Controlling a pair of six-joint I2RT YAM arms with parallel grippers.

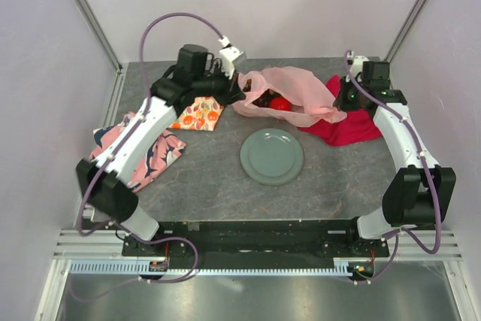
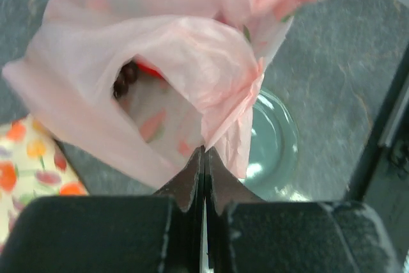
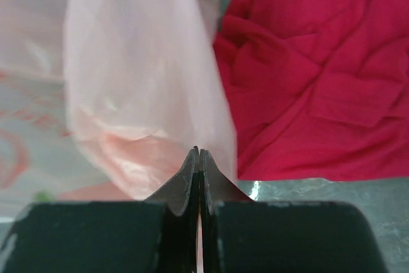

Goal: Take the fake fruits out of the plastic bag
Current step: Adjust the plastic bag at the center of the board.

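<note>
The pale-pink plastic bag [image 1: 297,92] hangs stretched between my two grippers at the back of the table. My left gripper [image 1: 242,89] is shut on the bag's left rim [image 2: 223,103], and its mouth gapes toward that wrist camera. Inside it I see a dark purple grape bunch [image 2: 124,78] and part of a red fruit [image 2: 148,68]; the red fruit also shows from above [image 1: 280,103]. My right gripper [image 1: 340,101] is shut on the bag's right side [image 3: 140,75], with film pinched between its fingertips [image 3: 199,152]. Other fruits are hidden.
A grey-green plate [image 1: 272,155] lies in front of the bag, also in the left wrist view [image 2: 276,145]. A red cloth [image 1: 349,127] lies under the right gripper. A fruit-printed cloth [image 1: 199,113] and a pink-and-navy cloth [image 1: 143,152] lie at the left.
</note>
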